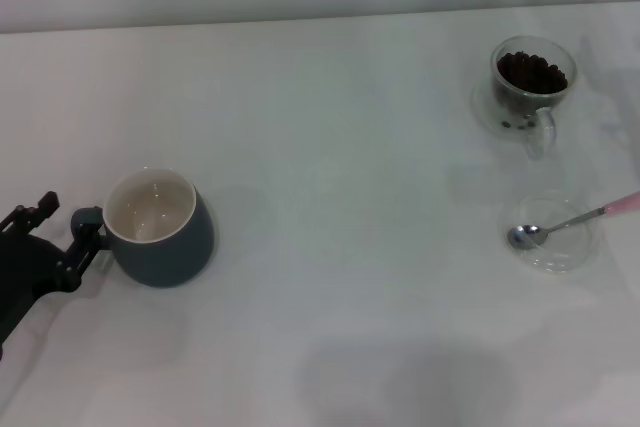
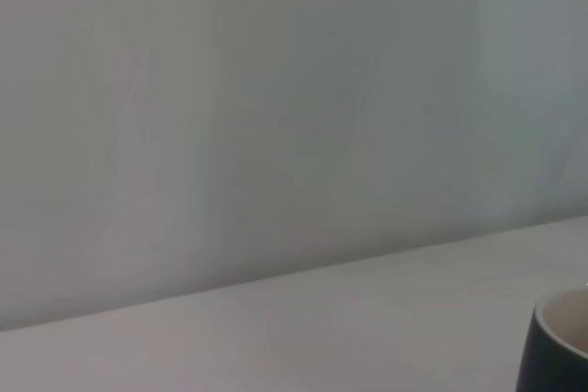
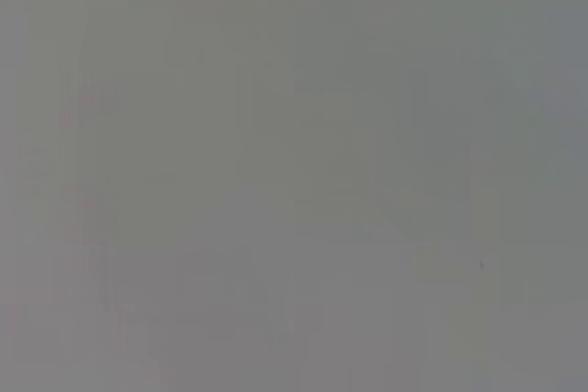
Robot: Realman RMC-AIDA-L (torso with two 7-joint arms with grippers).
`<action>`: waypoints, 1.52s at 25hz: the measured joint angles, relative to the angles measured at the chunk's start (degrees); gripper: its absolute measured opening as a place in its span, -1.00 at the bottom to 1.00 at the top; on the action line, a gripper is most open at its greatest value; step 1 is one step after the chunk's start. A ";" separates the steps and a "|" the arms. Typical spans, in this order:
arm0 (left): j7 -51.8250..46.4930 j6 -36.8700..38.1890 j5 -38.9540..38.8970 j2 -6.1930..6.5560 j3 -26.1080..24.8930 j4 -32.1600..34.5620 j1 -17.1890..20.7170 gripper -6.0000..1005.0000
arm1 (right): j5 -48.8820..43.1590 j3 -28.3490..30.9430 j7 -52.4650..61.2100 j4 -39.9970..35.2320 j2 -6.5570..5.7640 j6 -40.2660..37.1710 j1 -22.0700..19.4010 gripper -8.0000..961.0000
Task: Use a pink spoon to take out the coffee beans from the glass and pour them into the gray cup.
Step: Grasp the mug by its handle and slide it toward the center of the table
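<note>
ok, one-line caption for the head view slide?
Left tool at the gray cup handle; glass of coffee beans and pink spoon wait far right.

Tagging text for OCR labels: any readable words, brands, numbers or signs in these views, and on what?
None readable in any view.
gray cup: plain outside, plain inside, no mark.
glass with coffee beans: clear, no print.
pink spoon and glass saucer: unmarked.
left gripper: no label visible.

Glossy ceramic gray cup (image 1: pixel 160 228)
</note>
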 joint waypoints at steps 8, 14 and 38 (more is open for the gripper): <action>0.03 2.17 0.24 -0.01 0.13 -2.28 -0.63 -0.09 | 0.00 0.00 0.00 0.10 0.00 -0.07 0.23 0.78; 0.06 3.29 0.34 -0.15 0.13 -4.48 -0.64 -0.53 | 0.00 0.00 0.00 0.09 0.00 -0.11 0.26 0.79; 0.05 10.56 4.52 -0.79 8.36 -13.34 -6.39 -0.70 | 0.00 0.00 0.00 0.09 0.00 -0.11 1.40 0.78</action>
